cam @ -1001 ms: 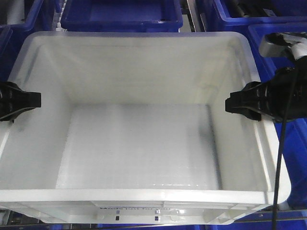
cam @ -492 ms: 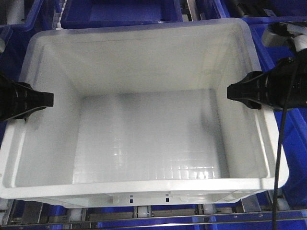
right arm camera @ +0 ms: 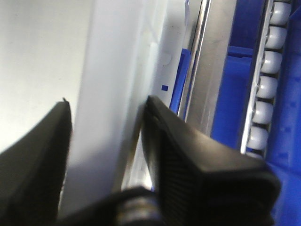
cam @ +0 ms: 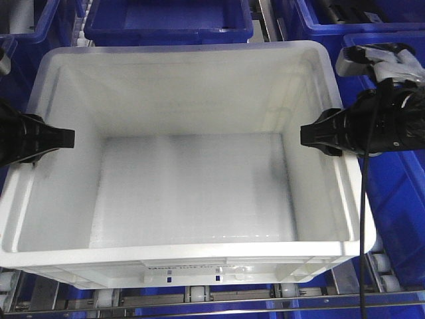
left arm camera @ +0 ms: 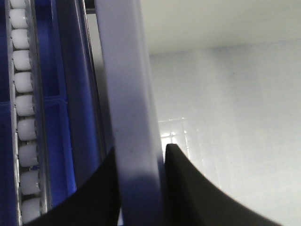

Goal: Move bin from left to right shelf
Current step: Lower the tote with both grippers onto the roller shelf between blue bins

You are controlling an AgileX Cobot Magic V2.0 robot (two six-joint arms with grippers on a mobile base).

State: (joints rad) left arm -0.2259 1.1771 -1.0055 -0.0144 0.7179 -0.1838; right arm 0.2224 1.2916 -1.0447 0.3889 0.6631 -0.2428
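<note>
The bin (cam: 186,56), a large white tote with a thick rim, fills the front view and is empty. My left gripper (cam: 60,137) is shut on its left rim, one black finger inside the wall and one outside. The left wrist view shows the bin's rim (left arm camera: 129,94) pinched in the left gripper (left arm camera: 141,150). My right gripper (cam: 312,136) is shut on the right rim in the same way. In the right wrist view the white rim (right arm camera: 113,70) runs between the right gripper's (right arm camera: 107,101) fingers.
Dark blue bins stand behind (cam: 169,20) and to the right (cam: 398,193) of the white one. White conveyor rollers (cam: 196,292) on metal rails show under its front edge. Roller tracks (left arm camera: 21,94) (right arm camera: 268,70) run along both sides.
The bin, held by both grippers, has shifted: its right rim and my right gripper now sit further left in view. Rollers have come into sight below its front edge.
</note>
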